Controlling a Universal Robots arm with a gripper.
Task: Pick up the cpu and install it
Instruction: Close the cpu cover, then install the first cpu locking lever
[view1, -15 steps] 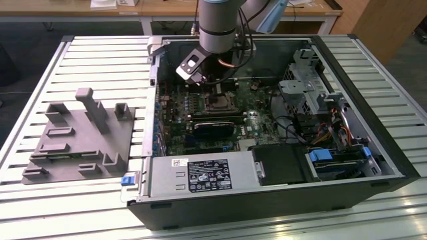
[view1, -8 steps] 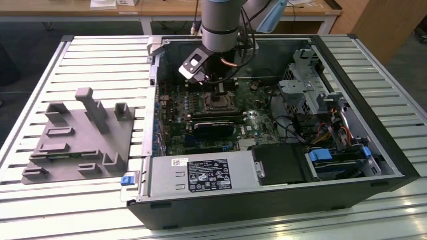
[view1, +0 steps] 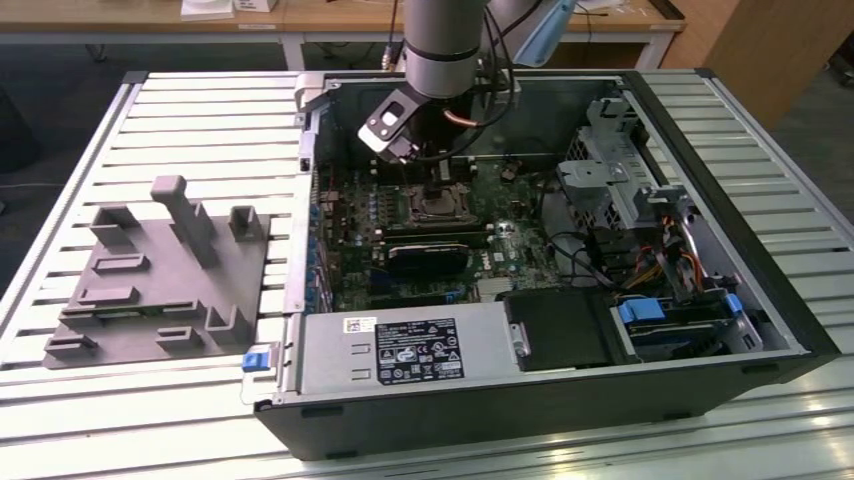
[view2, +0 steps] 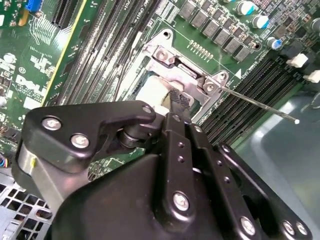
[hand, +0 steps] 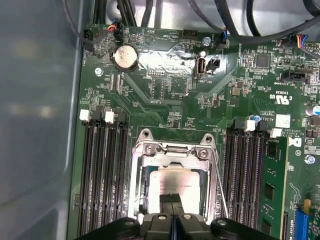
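The cpu (hand: 174, 182), a flat square chip with a silver top, lies inside the metal-framed socket (hand: 172, 149) on the green motherboard (hand: 170, 90). In the second wrist view the cpu (view2: 149, 92) shows as a pale patch just beyond the fingertips. My gripper (hand: 171, 202) hangs low over the chip's near part, with its two dark fingers pressed together and nothing between them. In the exterior view the gripper (view1: 435, 168) reaches down into the open computer case, right above the socket (view1: 434, 207). Whether the tips touch the chip is unclear.
The socket's thin lever rod (view2: 260, 104) sticks out free beside the frame. Memory slots (hand: 102, 170) flank the socket on both sides. Case walls, a drive cage (view1: 607, 165) and cables (view1: 667, 265) crowd the exterior view's right. A grey fixture block (view1: 160, 280) sits on the slatted table at that view's left.
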